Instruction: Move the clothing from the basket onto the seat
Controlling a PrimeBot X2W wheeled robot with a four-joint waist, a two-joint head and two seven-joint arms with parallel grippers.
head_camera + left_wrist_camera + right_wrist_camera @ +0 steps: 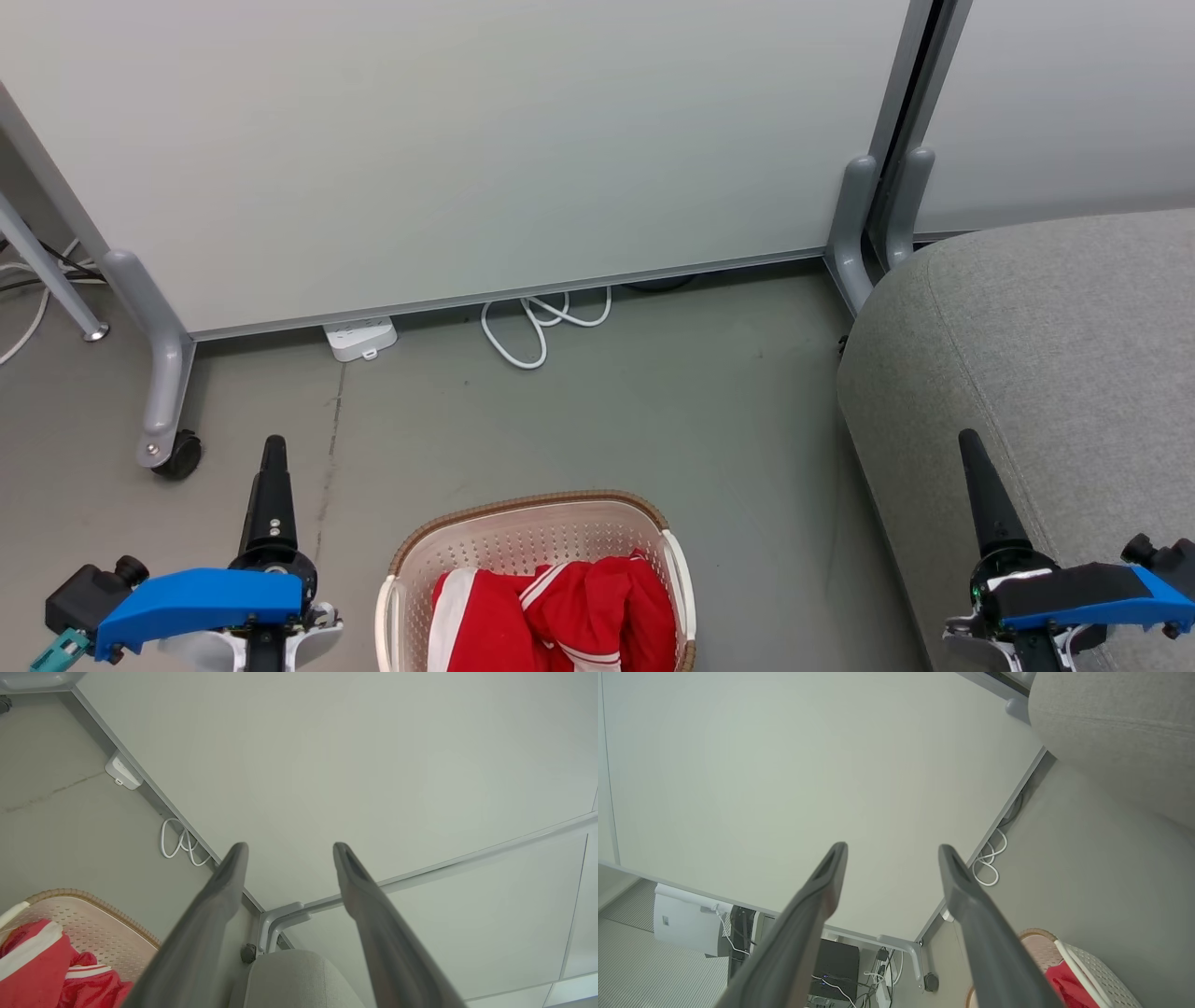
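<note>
The cream basket (523,546) with a brown rim stands on the floor at the bottom centre of the head view, and the red clothing (560,611) with white stripes lies bunched inside it. The grey seat (1055,355) fills the right side. My left gripper (274,448) hangs left of the basket, and the left wrist view shows it open (289,849) and empty, with the basket (93,924) and clothing (32,961) at its lower left. My right gripper (969,441) hovers over the seat's front edge, open (893,851) and empty, with the seat (1111,728) at its upper right.
A pale partition wall (467,140) on grey wheeled feet (168,411) stands behind the basket. A white power strip (359,336) and a coiled white cable (541,322) lie at its base. Bare grey floor (653,411) spreads between basket, wall and seat.
</note>
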